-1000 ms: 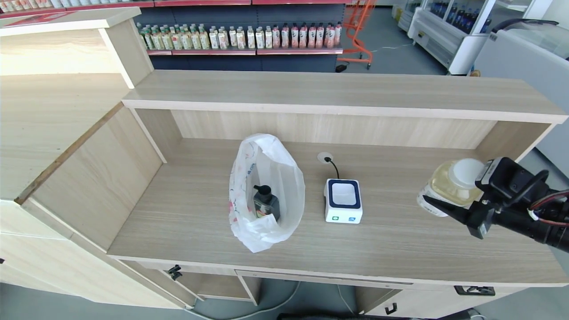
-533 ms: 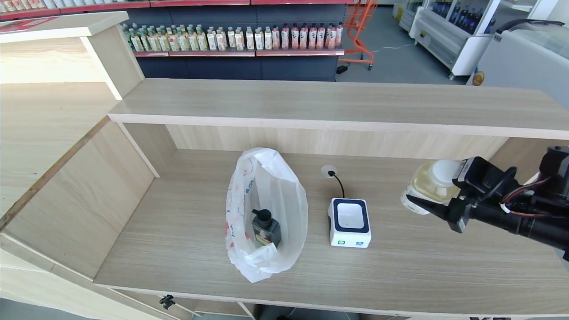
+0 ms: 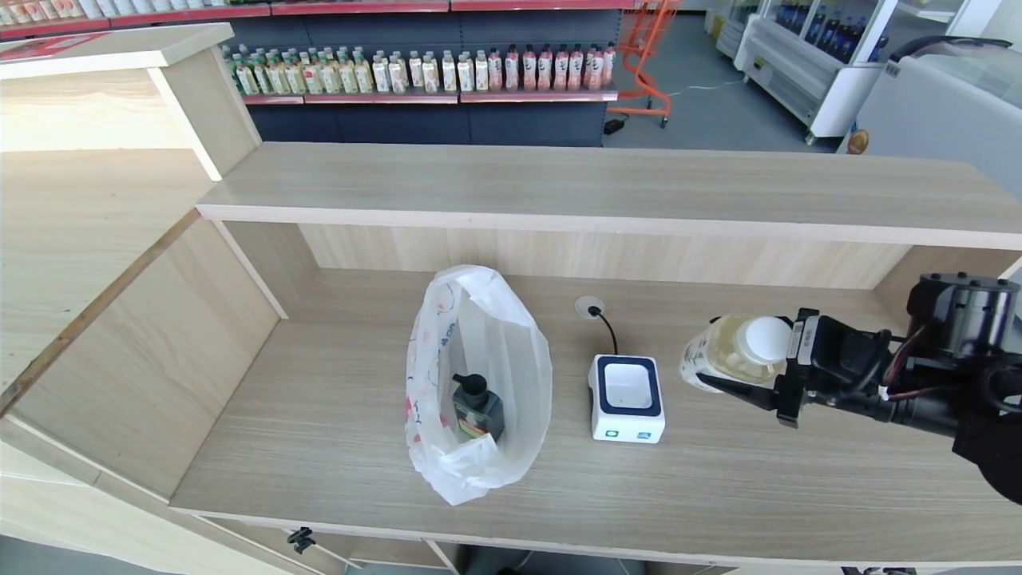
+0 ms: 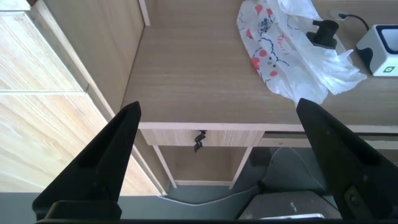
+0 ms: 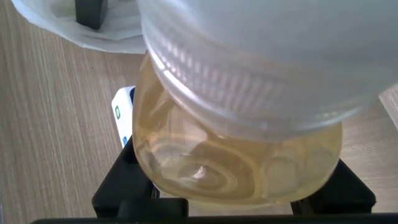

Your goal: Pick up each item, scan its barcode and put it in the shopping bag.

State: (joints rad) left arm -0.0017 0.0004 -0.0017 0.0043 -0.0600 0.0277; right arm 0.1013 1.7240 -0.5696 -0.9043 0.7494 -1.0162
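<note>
One jar (image 3: 722, 355) clamped in right fingers (image 3: 738, 389) just beside scanner (image 3: 627, 398); left fingers (image 4: 102, 162) spread wide off counter edge (image 4: 199, 128).

Right claw loaded, left claw open.
My right arm (image 3: 918, 399) comes in from the right edge of the head view at mid-height, forearm near level and pointing toward frame left. My right gripper (image 3: 711, 361) sits right of centre, clamped on a jar (image 3: 730, 347) held on its side, lid end toward my wrist. In the right wrist view my black fingers (image 5: 124, 190) flank the jar at the lower corners. In the left wrist view my left gripper (image 4: 217, 106) has its fingers spread wide, one lower left, one lower right.
</note>
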